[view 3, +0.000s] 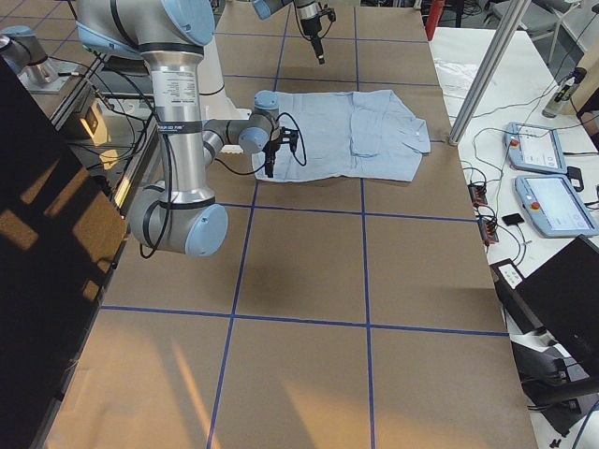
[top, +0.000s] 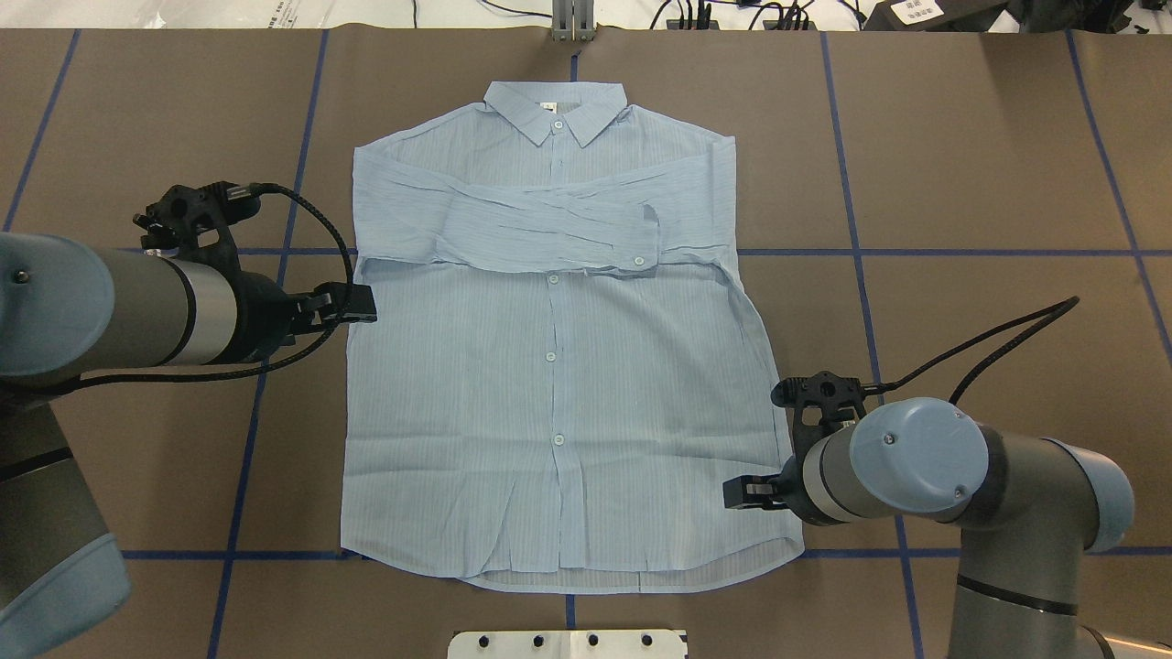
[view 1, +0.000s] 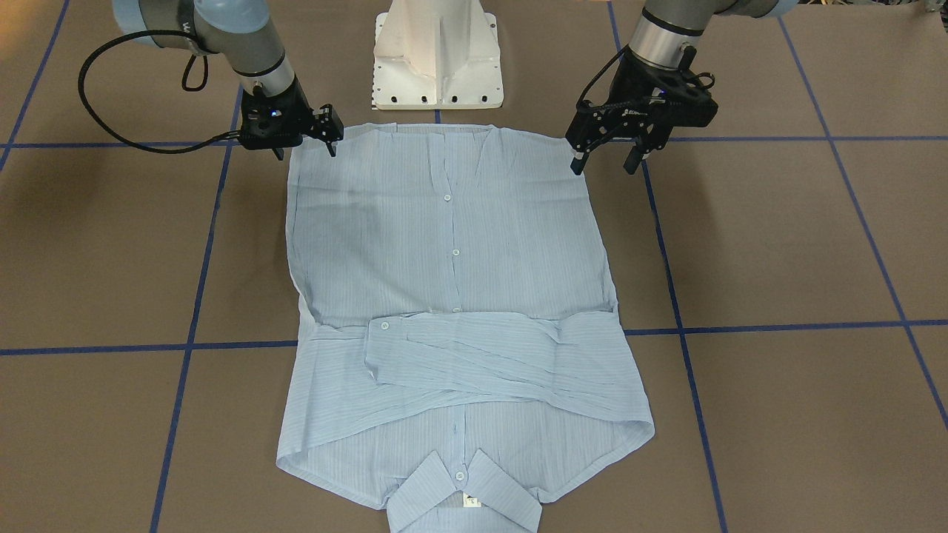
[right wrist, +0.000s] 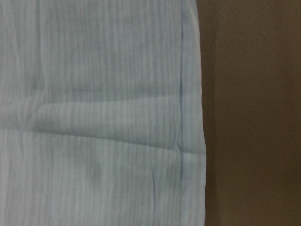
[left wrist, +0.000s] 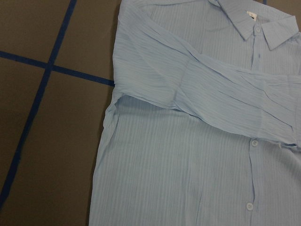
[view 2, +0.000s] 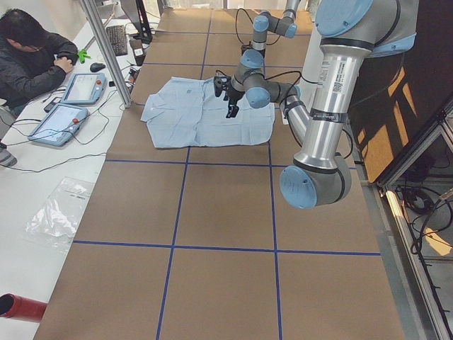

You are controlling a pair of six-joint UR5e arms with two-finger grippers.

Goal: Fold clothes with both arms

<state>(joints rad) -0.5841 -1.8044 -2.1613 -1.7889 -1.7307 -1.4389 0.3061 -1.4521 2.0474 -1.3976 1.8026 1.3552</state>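
Observation:
The light-blue striped shirt (top: 549, 384) lies flat and buttoned on the brown table, its collar (top: 556, 110) at the far side from the robot. Both sleeves (top: 549, 224) are folded across the chest. My left gripper (view 1: 604, 164) hangs open and raised just outside the shirt's left edge, holding nothing. The left wrist view looks down on the armpit and the collar (left wrist: 256, 28). My right gripper (view 1: 305, 150) is open and low at the shirt's right edge, near the hem corner. The right wrist view shows that side seam (right wrist: 181, 94) close up. No fingers show in either wrist view.
The white pedestal base (view 1: 437, 59) stands just behind the hem. Blue tape lines (top: 961, 252) cross the brown table top. A person (view 2: 28, 57) sits at a side table with control tablets (view 2: 71, 99) beyond the collar end. An aluminium post (view 2: 106, 49) rises there.

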